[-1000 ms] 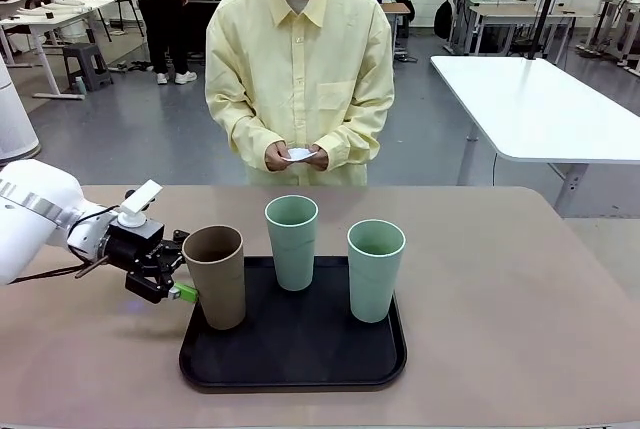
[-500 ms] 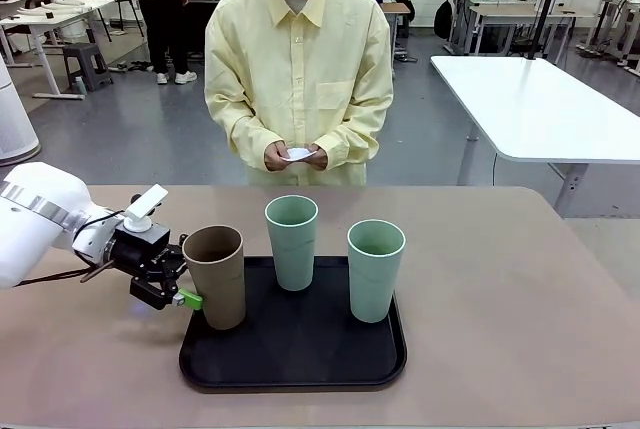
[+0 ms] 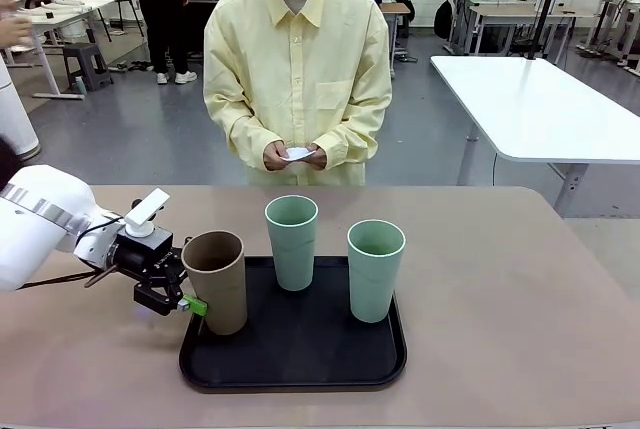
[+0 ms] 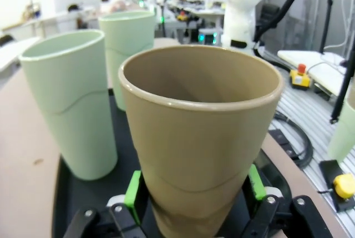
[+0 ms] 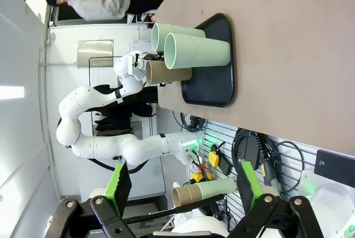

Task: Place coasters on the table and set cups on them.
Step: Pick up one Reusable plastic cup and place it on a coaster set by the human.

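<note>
A tan-brown cup (image 3: pixel 214 282) stands at the left edge of the black tray (image 3: pixel 300 359). My left gripper (image 3: pixel 190 299) is shut on its lower part. In the left wrist view both green pads (image 4: pixel 133 189) press the sides of the tan cup (image 4: pixel 202 132), with my left gripper (image 4: pixel 194 189) around it. Two sage green cups (image 3: pixel 292 242) (image 3: pixel 376 269) stand upright on the tray. The person across the table (image 3: pixel 520 299) holds the white coasters (image 3: pixel 298 154) in both hands. My right gripper (image 5: pixel 183 185) is open and holds nothing, well away from the table.
A white table (image 3: pixel 540 109) stands at the back right. Bare tabletop lies to the right of the tray and between it and the person. In the right wrist view, spare cups (image 5: pixel 202 192) lie stacked off the table near my base.
My left gripper slid right, toward the tan cup, and its jaws closed on the cup's lower part. The green cups and the person's hands stayed where they were.
</note>
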Motion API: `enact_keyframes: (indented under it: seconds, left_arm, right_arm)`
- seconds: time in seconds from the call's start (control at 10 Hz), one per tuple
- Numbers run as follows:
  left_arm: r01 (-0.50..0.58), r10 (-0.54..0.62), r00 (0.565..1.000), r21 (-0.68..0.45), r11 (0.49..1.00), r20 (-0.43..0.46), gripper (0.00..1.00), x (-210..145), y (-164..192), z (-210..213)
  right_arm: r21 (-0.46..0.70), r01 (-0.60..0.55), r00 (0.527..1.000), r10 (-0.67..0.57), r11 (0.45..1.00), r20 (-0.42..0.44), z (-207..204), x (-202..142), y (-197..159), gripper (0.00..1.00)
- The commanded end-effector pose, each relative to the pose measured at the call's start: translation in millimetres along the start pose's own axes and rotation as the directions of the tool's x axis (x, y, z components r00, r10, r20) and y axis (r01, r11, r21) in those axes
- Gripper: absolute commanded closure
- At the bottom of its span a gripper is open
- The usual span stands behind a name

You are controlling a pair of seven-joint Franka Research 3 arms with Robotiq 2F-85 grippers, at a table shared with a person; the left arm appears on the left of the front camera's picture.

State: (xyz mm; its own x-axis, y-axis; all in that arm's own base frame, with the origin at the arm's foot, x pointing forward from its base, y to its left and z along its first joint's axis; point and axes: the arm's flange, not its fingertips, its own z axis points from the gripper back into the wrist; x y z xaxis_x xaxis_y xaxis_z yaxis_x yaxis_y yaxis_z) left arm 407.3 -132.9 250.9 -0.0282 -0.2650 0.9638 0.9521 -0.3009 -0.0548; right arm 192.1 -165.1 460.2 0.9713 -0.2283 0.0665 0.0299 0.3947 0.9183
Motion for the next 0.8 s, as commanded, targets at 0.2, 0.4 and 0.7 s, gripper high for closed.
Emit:
enact_keyframes:
  seconds: [0.2, 0.4, 0.7]
  left_arm:
    - [0.059, -0.059, 0.998, -0.001, 0.998, 0.037, 1.0, -3, -4, -2]
    - [0.042, -0.042, 0.998, 0.004, 0.999, 0.042, 0.72, 0, -4, 0]
    - [-0.051, 0.051, 0.999, 0.127, 0.991, 0.007, 0.37, 57, -13, 28]
  right_arm:
    - [0.015, -0.017, 1.0, 0.016, 1.0, 0.004, 1, 2, -1, 0.0]
    - [0.015, -0.017, 1.0, 0.016, 1.0, 0.004, 1, 2, -1, 0.0]
    - [0.015, -0.017, 1.0, 0.016, 1.0, 0.004, 1, 2, -1, 0.0]
